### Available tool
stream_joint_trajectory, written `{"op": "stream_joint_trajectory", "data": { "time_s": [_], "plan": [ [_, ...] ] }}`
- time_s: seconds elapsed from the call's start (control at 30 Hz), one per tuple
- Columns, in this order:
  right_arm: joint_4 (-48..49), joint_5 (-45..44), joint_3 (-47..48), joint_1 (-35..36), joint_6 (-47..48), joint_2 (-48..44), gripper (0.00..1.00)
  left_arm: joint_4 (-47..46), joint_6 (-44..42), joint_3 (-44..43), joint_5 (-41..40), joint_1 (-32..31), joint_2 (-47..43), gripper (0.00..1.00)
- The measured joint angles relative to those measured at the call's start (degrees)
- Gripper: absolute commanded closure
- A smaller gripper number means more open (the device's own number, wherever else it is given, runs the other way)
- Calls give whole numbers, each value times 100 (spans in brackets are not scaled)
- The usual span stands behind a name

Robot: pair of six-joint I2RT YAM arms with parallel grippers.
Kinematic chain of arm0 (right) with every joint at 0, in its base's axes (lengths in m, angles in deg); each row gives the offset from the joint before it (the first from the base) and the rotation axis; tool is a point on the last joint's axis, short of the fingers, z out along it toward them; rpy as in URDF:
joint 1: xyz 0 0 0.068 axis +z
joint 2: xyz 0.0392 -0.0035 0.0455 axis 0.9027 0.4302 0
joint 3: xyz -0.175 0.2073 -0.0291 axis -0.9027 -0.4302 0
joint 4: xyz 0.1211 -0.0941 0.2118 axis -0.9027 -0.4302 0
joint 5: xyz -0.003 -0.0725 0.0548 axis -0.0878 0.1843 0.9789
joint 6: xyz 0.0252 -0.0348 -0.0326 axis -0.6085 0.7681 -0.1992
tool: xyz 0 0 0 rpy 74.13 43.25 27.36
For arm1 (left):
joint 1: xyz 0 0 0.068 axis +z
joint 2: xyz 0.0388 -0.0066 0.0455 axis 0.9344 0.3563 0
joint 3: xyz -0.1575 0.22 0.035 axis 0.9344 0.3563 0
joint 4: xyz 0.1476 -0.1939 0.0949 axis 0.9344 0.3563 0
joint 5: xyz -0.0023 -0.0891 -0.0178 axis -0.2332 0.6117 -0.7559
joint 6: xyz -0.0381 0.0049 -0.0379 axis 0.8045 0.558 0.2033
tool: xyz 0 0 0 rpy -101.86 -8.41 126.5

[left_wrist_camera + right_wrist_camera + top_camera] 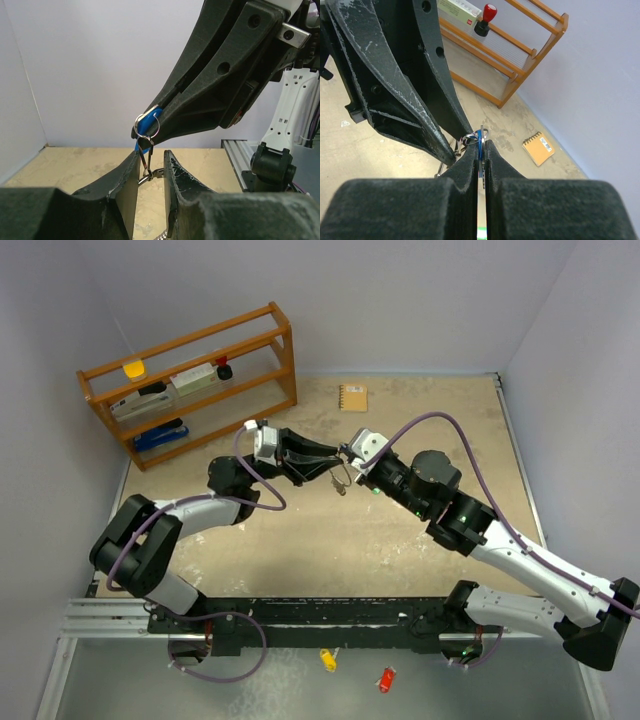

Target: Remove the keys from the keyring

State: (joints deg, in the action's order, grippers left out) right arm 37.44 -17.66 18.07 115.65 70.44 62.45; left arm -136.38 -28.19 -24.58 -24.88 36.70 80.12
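The right gripper (145,131) pinches the blue-tagged key (145,122), while the left gripper's (152,159) jaws close around the dangling keyring (146,167).

Tabletop (400,540) back left: orange wooden shelf rack (190,380)
Right of it: tan spiral notepad (353,397)
Between left hand (336,454), right hand (349,458): silver wire keyring (341,480)
In right hand: tiny blue-tagged key (481,142)

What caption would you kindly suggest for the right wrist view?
Right gripper pinches the blue-tagged key; left gripper meets it tip to tip beside the keyring.
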Motion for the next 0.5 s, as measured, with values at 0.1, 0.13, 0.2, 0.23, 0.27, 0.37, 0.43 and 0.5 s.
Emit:
{"op": "stream_joint_trajectory", "data": {
  "time_s": [0.1, 0.13, 0.2, 0.23, 0.27, 0.37, 0.43, 0.5],
  "plan": [
    [-17, 2, 0, 17, 13, 0, 100, -15, 35, -2, 81, 0, 81, 78],
    [-33, 2, 0, 22, 15, 0, 100, -17, 52, -2, 96, 0, 101, 78],
    [-68, 0, 0, 24, 17, 0, 100, -20, 101, -9, 118, 0, 140, 79],
    [-90, 2, 0, 24, 24, 0, 100, -20, 120, -11, 131, 0, 151, 79],
    [-111, 2, 0, 24, 28, 0, 100, -20, 146, -11, 151, 2, 164, 79],
    [-146, 2, 0, 24, 33, 0, 100, -22, 197, -24, 210, 4, 184, 81],
    [-151, 2, 0, 26, 35, -2, 100, -22, 254, -48, 238, 4, 199, 82],
    [-153, 2, 0, 31, 35, -2, 100, -22, 295, -83, 267, 11, 219, 84]
  ]
}}
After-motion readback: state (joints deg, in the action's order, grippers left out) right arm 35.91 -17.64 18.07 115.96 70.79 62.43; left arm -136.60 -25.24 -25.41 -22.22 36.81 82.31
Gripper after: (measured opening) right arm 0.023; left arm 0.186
